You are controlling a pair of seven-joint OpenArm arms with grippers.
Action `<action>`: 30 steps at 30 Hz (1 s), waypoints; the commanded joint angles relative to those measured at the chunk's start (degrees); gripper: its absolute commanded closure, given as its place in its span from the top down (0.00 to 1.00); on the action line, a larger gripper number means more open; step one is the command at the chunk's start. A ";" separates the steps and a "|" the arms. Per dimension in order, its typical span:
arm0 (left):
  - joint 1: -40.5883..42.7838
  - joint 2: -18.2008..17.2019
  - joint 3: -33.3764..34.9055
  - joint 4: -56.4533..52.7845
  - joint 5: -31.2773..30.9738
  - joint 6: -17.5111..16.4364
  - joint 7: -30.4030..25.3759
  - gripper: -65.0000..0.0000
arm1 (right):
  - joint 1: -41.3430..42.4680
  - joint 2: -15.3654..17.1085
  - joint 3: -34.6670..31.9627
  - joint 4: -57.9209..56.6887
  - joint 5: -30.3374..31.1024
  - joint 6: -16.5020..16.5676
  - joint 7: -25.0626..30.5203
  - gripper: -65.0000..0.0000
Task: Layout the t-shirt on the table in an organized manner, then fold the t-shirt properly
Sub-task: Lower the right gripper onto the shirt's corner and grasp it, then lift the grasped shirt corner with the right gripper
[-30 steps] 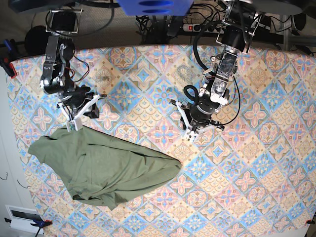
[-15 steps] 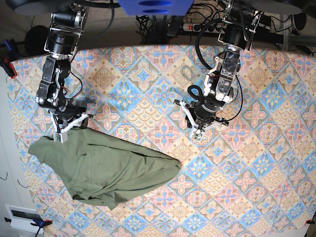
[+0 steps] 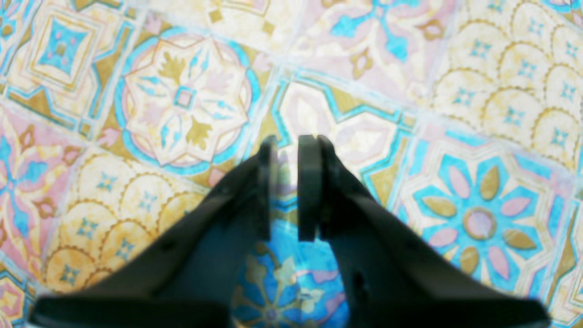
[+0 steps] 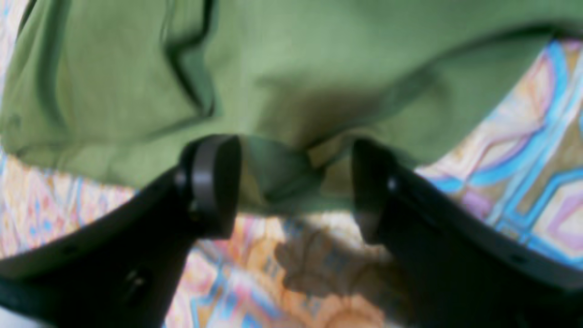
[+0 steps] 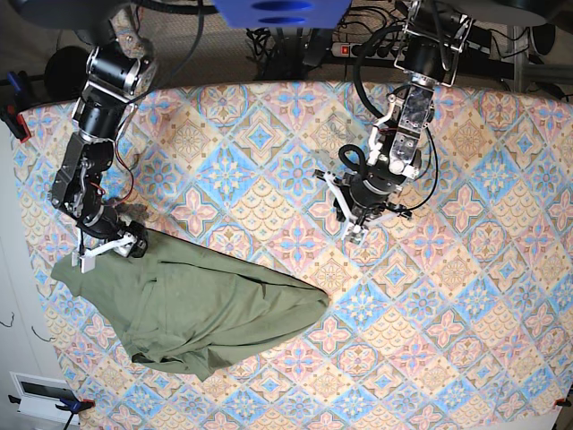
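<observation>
The right gripper (image 4: 294, 187) stands with its two black, matte, wedge-shaped fingers (image 4: 214, 182) spread apart, and a soft rumpled fold of the t-shirt (image 4: 282, 82) sits in the gap between them, not pinched by either pad. Beneath that fold the patterned cloth of the table (image 4: 524, 150) shows, with a blurred shadow on it. In the base view this gripper (image 5: 89, 258) is low at the upper left edge of the shirt (image 5: 192, 305), which lies as a crumpled, roughly triangular heap of plain olive-green cotton on the left side of the table (image 5: 466, 296), creased along its middle and tapering to a point toward the table's centre. The left gripper (image 3: 287, 187) has its dark, smooth fingers (image 3: 312, 187) drawn nearly together, with only a narrow slit between the flat pads and nothing in it; below it lies bare tabletop, printed with blue, pink, cream and ochre floral diamond tiles. In the base view that gripper (image 5: 358, 226) hangs over the middle of the table, well apart from the shirt, with black cables looping along its arm.
</observation>
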 commanded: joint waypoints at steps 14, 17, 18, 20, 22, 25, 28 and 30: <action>-0.87 -0.04 -0.14 1.10 -0.08 0.05 -1.09 0.13 | 3.87 0.72 -5.27 -6.28 0.00 0.00 0.39 0.70; -0.87 -0.04 -0.14 1.10 -0.08 -0.04 -1.09 0.13 | 3.87 0.72 -9.23 -6.28 0.00 0.00 0.39 0.57; -0.87 -0.04 -0.14 1.10 -0.08 -0.04 -1.09 0.13 | 3.87 0.72 -10.11 -6.28 0.00 0.00 0.39 0.52; -0.87 -0.04 -0.14 1.10 -0.08 -0.04 -1.09 0.13 | 3.87 0.63 -11.60 -6.01 0.00 0.00 0.39 0.42; -0.87 -0.04 -0.14 1.10 -0.08 -0.04 -1.09 0.13 | 3.87 -0.25 -13.18 -5.93 0.00 0.00 0.39 0.30; -0.87 -0.04 -0.14 1.10 -0.08 -0.04 -1.09 0.13 | 3.51 -1.57 -15.38 -5.31 0.00 0.00 -0.05 0.08; -0.87 -0.04 -0.14 1.10 -0.08 -0.04 -1.09 0.12 | 2.11 -1.66 -16.35 -0.83 0.09 0.00 -0.58 0.07; -0.87 -0.04 -0.14 1.10 -0.08 -0.04 -1.09 0.12 | -1.41 -1.66 -16.79 3.04 0.09 0.00 -2.25 0.07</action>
